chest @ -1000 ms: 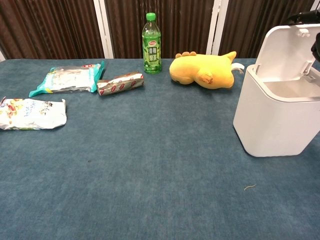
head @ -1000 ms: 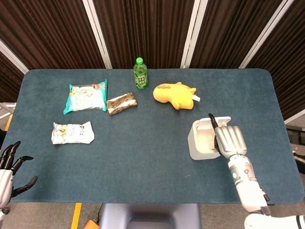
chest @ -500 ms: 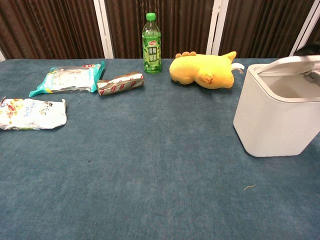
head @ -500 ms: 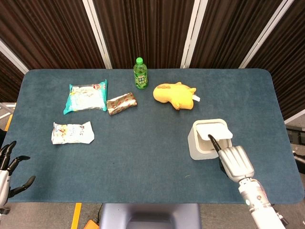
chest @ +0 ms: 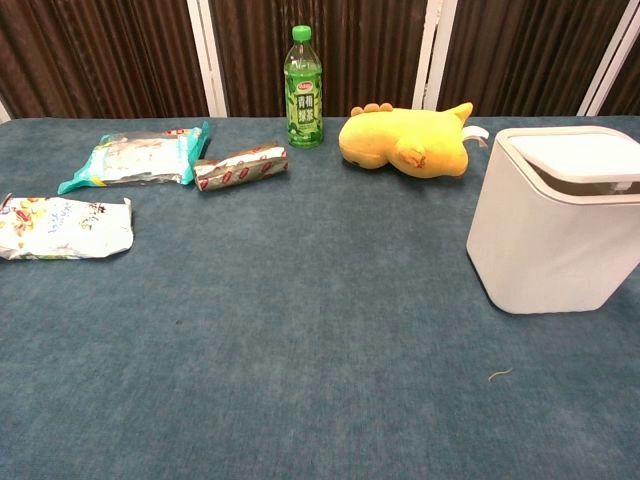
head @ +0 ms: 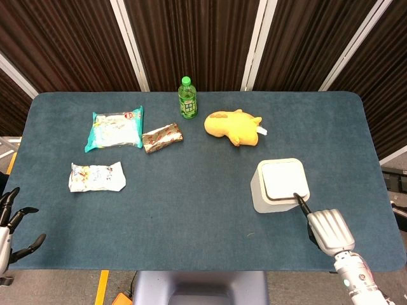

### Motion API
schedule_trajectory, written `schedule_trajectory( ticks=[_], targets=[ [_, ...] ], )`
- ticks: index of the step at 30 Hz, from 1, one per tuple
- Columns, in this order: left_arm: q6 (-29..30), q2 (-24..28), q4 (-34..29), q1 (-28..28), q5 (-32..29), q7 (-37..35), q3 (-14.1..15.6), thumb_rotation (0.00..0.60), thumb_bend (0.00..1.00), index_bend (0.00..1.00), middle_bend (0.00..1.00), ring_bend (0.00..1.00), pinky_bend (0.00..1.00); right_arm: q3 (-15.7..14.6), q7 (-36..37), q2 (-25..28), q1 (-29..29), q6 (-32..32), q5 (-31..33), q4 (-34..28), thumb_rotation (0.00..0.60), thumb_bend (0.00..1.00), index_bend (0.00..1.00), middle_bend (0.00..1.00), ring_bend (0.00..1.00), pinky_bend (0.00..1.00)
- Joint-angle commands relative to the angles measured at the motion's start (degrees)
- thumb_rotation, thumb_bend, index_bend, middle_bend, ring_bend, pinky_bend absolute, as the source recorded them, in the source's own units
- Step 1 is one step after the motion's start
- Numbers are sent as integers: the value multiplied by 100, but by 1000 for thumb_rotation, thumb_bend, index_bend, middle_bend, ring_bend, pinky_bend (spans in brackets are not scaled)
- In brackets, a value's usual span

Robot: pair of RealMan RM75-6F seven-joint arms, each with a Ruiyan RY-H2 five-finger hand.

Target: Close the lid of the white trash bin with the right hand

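White trash bin [head: 282, 185], lid [chest: 578, 156] almost closed.
Right hand [head: 330, 230] just beside bin, empty, one dark fingertip extended; left hand [head: 14, 222] half cropped, fingers apart.

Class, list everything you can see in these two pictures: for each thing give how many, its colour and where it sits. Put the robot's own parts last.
table: 1, blue, fills the view
bin: 1, white, right side, lid almost closed
bottle: 1, green, far edge, upright
plush: 1, yellow, right of the bottle
teal packet: 1, teal and white, far left
foil packet: 1, brown and silver, right of the teal packet
white packet: 1, white, left, nearer than the teal packet
left robot hand: 1, black, off the table's near left corner, fingers apart
right robot hand: 1, silver, near the bin, one dark finger pointing at it
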Motion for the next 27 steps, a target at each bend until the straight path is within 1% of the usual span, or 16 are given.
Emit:
schedule_trajectory(
  ticks=[1,10,16,22,25,27],
  targets=[
    [0,2,0,0,6,-4,1,600,199,362,0,0,249,19,129,-14,-70,-110,29,124,600,1000,53,833,745,747],
    [20,9,10,12,22,-57,3,600,199,363,0,0,250,162,305,-147,-140,-423,227,431,600,1000,48,833,746,748],
    [23,18,8,16,34,-72,8,600,199,363,0,0,250,236,318,-229,-142,-616,338,509,600,1000,47,833,746,749],
    [31,21,15,23,22,-102,2,600,199,366,0,0,250,235,333,-235,-138,-836,412,540,600,1000,47,833,746,750],
    [29,23,15,22,26,-98,1,600,200,365,0,0,250,280,362,-245,-159,-817,373,529,600,1000,47,833,746,750],
    [21,22,14,19,25,-89,1,600,200,363,0,0,250,332,466,-265,-217,-694,210,521,600,1000,47,833,746,750]
  ],
)
